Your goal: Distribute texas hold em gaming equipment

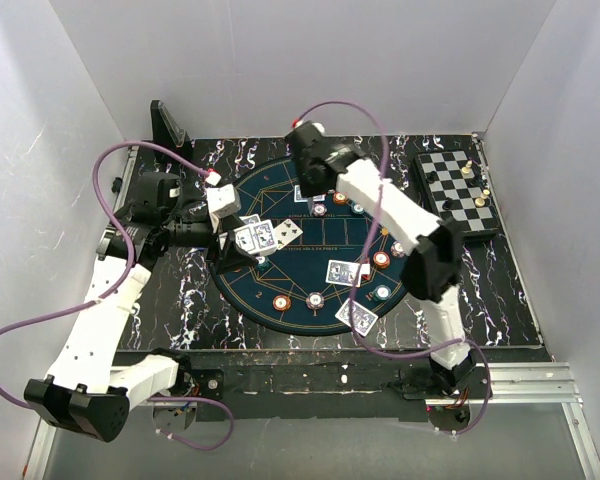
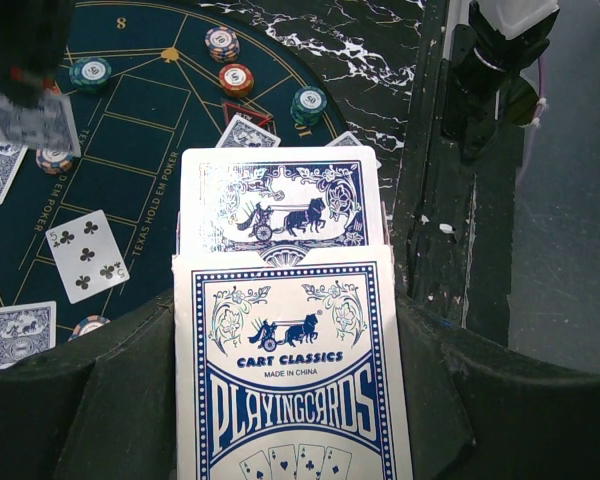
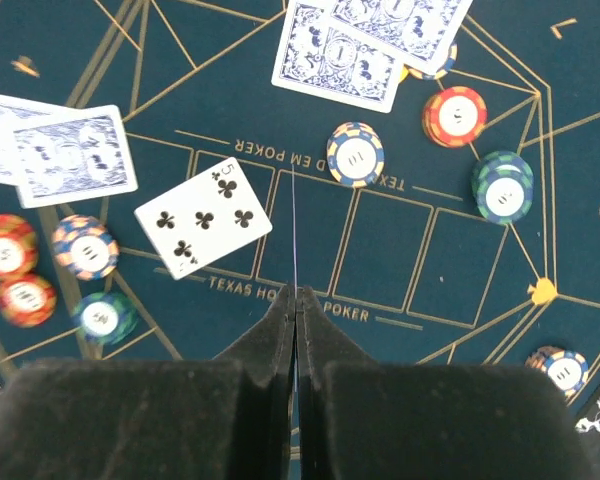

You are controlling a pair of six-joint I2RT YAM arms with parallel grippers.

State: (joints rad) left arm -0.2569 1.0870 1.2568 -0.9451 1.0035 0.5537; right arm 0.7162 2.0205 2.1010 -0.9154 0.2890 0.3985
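Blue-backed card pairs (image 3: 335, 50) are seen dealt face down at several seats round the mat (image 1: 295, 275), w/ striped chips (image 3: 455, 115) set in small stacks beside them; that part is judged mostly done. One face-up five of clubs (image 3: 203, 216) is laid askew at one end of the centre row of printed boxes. The other boxes are bare, so most board cards are judged left to lay.

R gripper (image 3: 296, 295) is closed tight on a single card (image 2: 35, 118), seen edge-on as a thin line btwn its fingers and held above the centre row. L gripper (image 2: 290, 335) is clamped on the card box (image 2: 290, 400) at the mat's left edge. A top card (image 2: 280, 205) is pushed part-way out of the box, ready to be drawn.

Edges & room: the bare boxes are flanked by a blue-yellow chip (image 3: 355, 153) just beside the row and by teal chips (image 3: 502, 190) nr its end. A flat drop is judged to fit; little margin is left for sliding. The mat's right half is spanned by the R arm (image 1: 400, 215) and its cable (image 1: 365, 130), above cards & chips. The chessboard (image 1: 457, 190) is kept at far right, well apart from the mat. The table (image 1: 180, 290) is closed in by white walls (image 1: 40, 120) left, right & far; the strip left of the mat is taken up by the L arm (image 1: 105, 310)
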